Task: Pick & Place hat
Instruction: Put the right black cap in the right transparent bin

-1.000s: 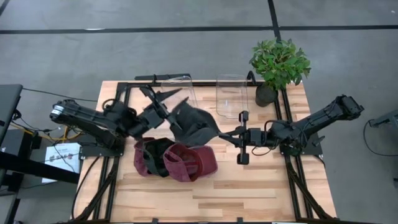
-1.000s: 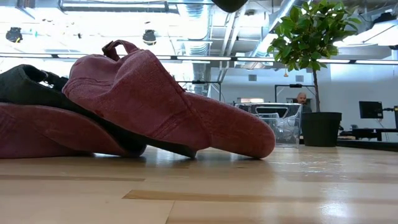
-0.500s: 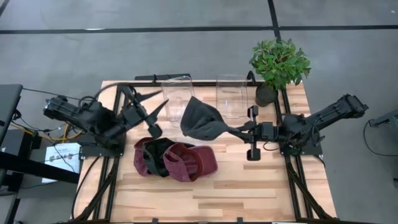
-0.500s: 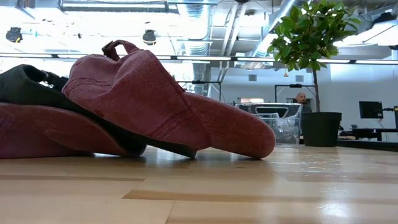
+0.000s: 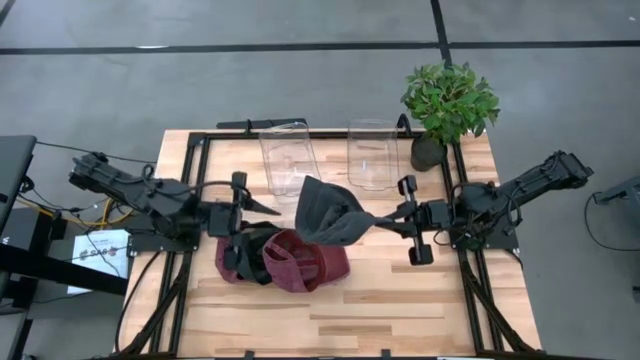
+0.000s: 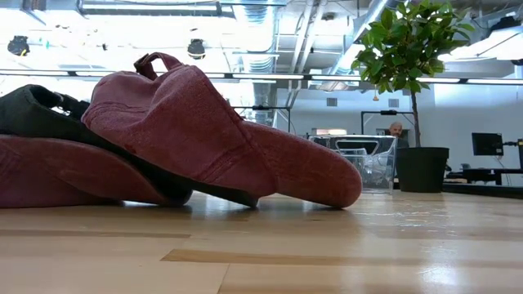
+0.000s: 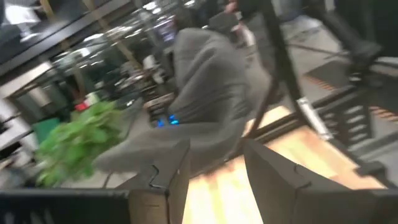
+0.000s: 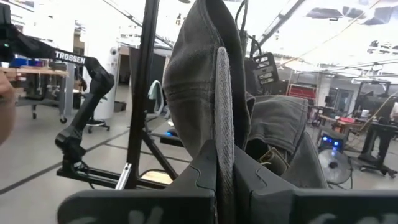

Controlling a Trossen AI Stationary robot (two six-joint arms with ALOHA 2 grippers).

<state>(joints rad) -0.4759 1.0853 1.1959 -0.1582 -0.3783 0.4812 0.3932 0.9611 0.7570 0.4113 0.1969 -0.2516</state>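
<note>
A dark grey hat hangs in the air at the table's middle, above the far side of a pile of maroon hats. My right gripper is shut on it from the right. My left gripper is open just left of the grey hat, level and pointing right; in its wrist view the grey hat is beyond its spread fingers. The maroon hats rest on the wood with a dark cap between them. Neither gripper nor the grey hat is in the low view. My right gripper pinches the grey hat's brim edge-on between its two fingers, coming level from the table's right side. The crown bulges beyond the fingers toward the left arm. The hat is lifted clear of the table.
Two clear containers stand at the far edge, just beyond the held hat. A potted plant is at the far right corner. Bare wood lies along the near side and right of the pile.
My left gripper drew away from the grey hat toward the table's left, then swung toward the near edge and turned to point right over the maroon pile. My right gripper carried the hat a little to the right; the hat now hangs free of the left fingers.
</note>
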